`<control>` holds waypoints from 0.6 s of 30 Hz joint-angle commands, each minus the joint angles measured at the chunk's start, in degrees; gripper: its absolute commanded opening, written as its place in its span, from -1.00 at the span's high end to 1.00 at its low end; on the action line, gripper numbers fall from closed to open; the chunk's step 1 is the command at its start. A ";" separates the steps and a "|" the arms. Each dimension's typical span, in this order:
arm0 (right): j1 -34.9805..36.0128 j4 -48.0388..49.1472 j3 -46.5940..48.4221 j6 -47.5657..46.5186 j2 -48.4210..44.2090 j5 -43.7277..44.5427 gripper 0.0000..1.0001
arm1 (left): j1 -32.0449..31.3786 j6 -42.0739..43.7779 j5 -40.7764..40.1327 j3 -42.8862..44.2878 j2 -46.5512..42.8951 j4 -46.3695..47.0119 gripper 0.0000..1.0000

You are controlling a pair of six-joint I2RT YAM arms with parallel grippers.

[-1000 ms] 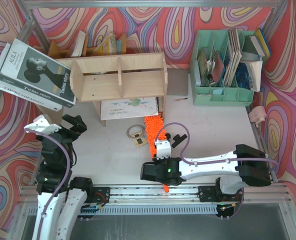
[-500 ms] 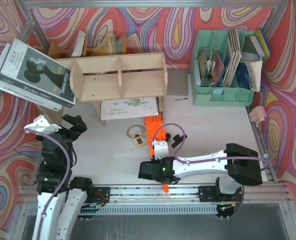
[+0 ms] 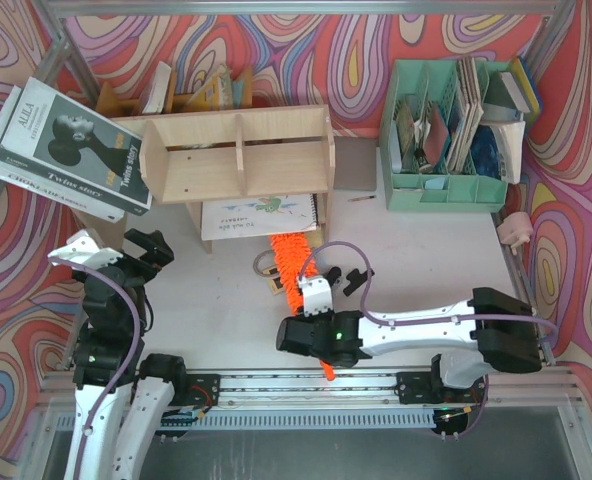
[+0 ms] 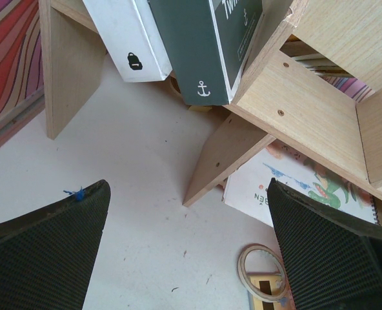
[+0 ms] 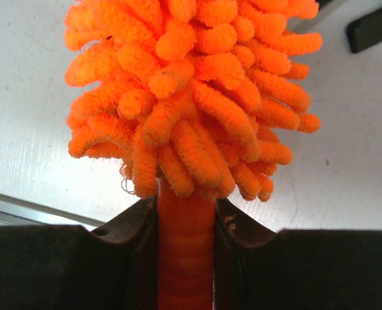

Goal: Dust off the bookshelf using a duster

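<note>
Taking the centre of the table from above as the dial, the bookshelf stands at eleven o'clock. A large book leans on its left end and more books stand behind it. A notebook lies on the table beneath its right compartment. The organiser sits at two o'clock, well apart from the shelf. The duster stretches from just before the notebook towards six o'clock, its handle between the fingers of the right gripper. The left gripper sits at nine o'clock, before the shelf's left leg.
</note>
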 commanded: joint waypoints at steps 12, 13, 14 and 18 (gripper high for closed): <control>3.51 15.92 4.23 -20.41 7.41 -6.88 1.00 | 0.43 -0.42 0.24 0.24 -0.07 0.51 -0.97; 3.77 16.00 4.37 -21.11 7.79 -7.40 1.00 | 0.38 -0.41 0.28 0.25 -0.07 0.64 -0.97; 4.36 16.08 4.67 -22.20 8.29 -7.70 1.00 | 0.42 -0.42 0.37 0.24 -0.15 0.64 -0.97; 5.60 13.38 5.91 -21.82 10.28 -6.46 1.00 | 0.43 -0.47 0.30 0.15 -0.13 0.64 -0.97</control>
